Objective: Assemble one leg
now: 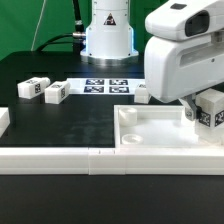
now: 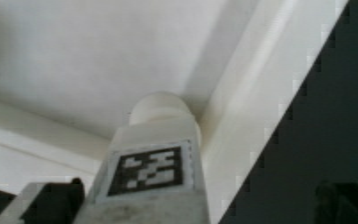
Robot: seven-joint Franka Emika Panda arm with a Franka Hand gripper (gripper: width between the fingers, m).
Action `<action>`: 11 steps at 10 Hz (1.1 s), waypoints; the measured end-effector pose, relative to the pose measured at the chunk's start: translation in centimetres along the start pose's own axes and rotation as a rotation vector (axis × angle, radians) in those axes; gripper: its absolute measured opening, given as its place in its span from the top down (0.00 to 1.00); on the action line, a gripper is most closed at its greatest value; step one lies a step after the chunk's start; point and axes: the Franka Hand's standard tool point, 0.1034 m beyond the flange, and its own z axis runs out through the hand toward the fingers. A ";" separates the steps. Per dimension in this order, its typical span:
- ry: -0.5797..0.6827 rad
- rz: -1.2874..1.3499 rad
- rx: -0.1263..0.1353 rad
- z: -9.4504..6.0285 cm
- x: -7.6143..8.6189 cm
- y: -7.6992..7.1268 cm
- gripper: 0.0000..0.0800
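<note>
White leg [image 2: 153,150] points into a corner of the tray-like panel [image 2: 69,50]; the tool [image 2: 197,203] does not clamp it. Misalignment could jam or drop it.

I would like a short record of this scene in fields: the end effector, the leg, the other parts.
end effector: open
leg tip: rounded, close to an inner corner of the white panel; contact unclear
loose legs: three, two on the table at the exterior view's left and one behind the panel
marker board: flat on the table
</note>
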 end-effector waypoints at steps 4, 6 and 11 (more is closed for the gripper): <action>0.001 0.001 -0.007 -0.1 0.0 0.4 0.63; 0.001 0.008 -0.006 0.0 0.0 0.3 0.63; 0.059 0.357 -0.013 0.0 -0.3 0.5 0.63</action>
